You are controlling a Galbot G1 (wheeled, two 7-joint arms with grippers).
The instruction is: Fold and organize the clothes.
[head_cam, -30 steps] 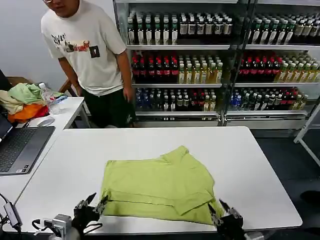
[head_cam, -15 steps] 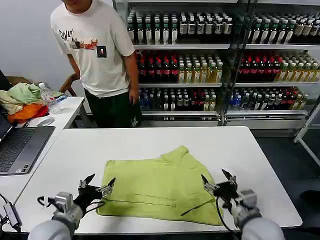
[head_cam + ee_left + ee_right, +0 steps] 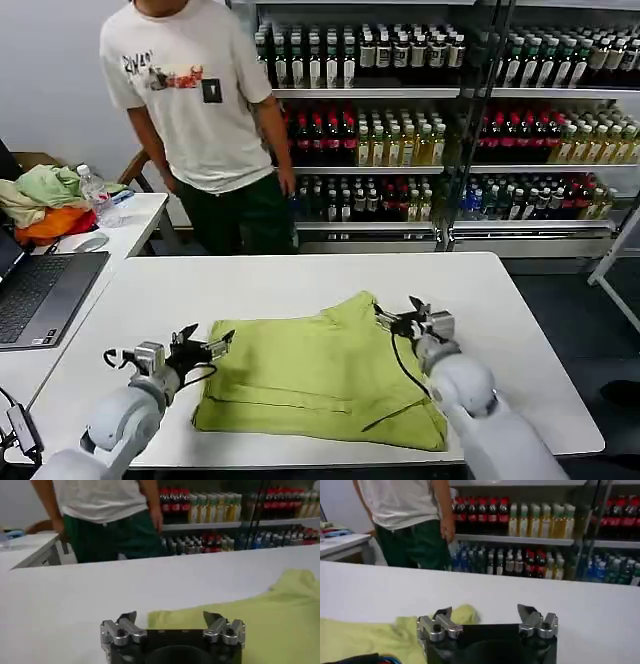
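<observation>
lime t-shirt (image 3: pixel 320 375) lies flat on the white surface (image 3: pixel 300 290), lower centre of the head frame, plain side up. it's partly folded: a roughly rectangular block with a doubled layer along the near edge and one sleeve or corner poking out toward the upper right of the block. edges are uneven and the near right corner is wrinkled, so i'd call it mid-fold, not finished.

left gripper (image 3: pixel 203 347) hovers at the shirt's left edge, lower left of the frame, jaws released and holding nothing. the left wrist view shows the same: left gripper (image 3: pixel 173 623) jaws apart, with the shirt edge (image 3: pixel 260 615) just ahead of them.

right gripper (image 3: pixel 402 318) sits by the poking-out corner at the shirt's upper right, jaws spread and empty. in the right wrist view the gripper (image 3: pixel 487 617) is just beside that yellow-green corner (image 3: pixel 390 635).

left to do, my read: tuck in that stray corner, at least one more fold to get a compact stack, then place it tidily. neither gripper has cloth now, so the next fold has yet to start.
</observation>
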